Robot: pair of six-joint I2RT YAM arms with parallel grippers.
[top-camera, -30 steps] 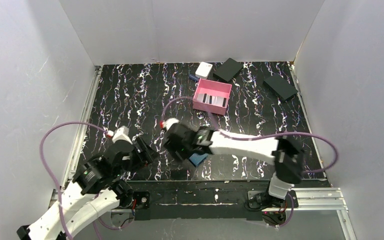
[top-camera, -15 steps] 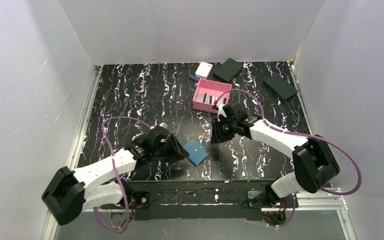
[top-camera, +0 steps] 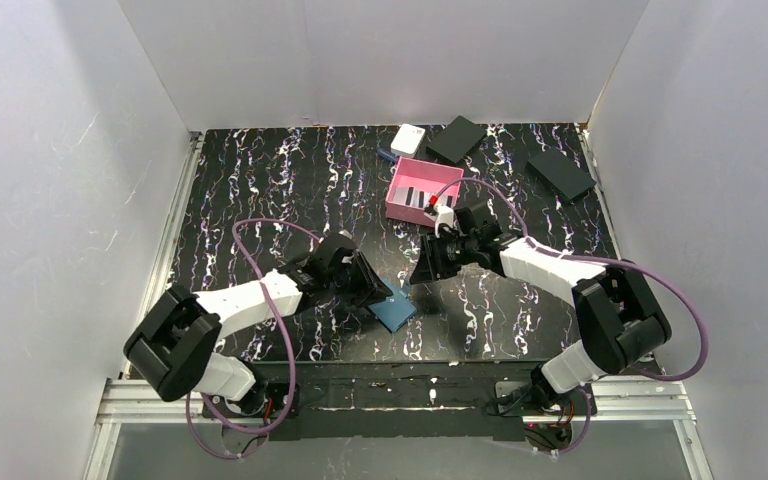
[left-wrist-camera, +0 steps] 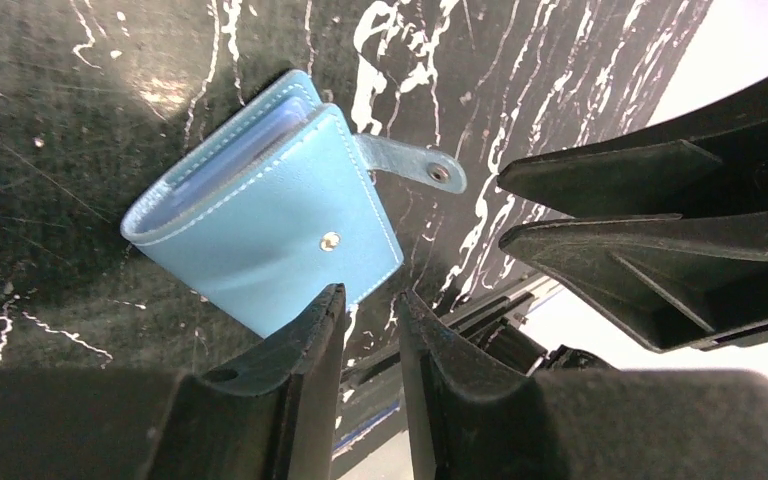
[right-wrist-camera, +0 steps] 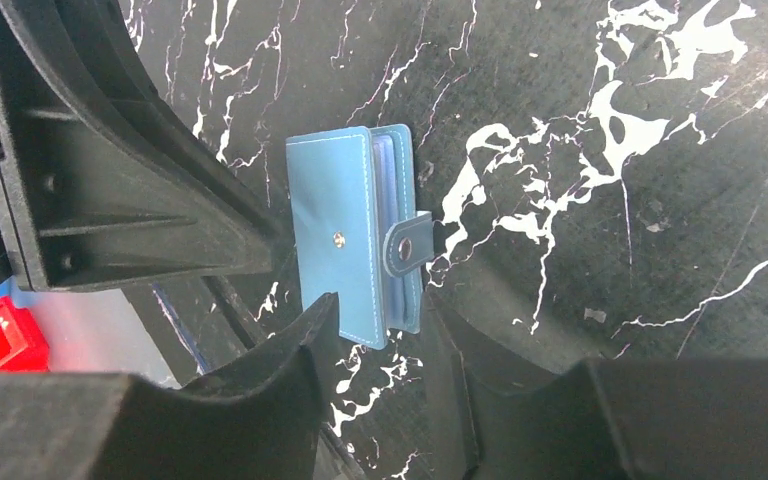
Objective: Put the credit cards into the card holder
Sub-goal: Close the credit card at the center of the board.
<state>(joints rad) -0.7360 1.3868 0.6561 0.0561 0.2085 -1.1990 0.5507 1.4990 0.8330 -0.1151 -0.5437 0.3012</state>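
Note:
The blue card holder (top-camera: 394, 309) lies folded on the black mat near the front edge, its snap tab (left-wrist-camera: 415, 165) unfastened and sticking out. Pale pockets show at its open edge (right-wrist-camera: 397, 160). My left gripper (top-camera: 380, 289) hovers at its left side, jaws narrowly open and empty (left-wrist-camera: 370, 300). From the right, my right gripper (top-camera: 422, 272) points at it, open, and the wallet's near corner shows between its fingertips (right-wrist-camera: 380, 315) without being gripped. The credit cards (top-camera: 418, 197) stand striped in the pink tray (top-camera: 449, 176) behind the right gripper.
A small white box (top-camera: 408, 138) and two flat black boxes (top-camera: 457, 139) (top-camera: 561, 175) lie at the back of the mat. White walls close in three sides. The two grippers face each other a short way apart over the wallet.
The right gripper left the wallet on the mat, drew back toward the tray, then edged back. The left arm swung in from the near left to the wallet. Both jaws narrowed.

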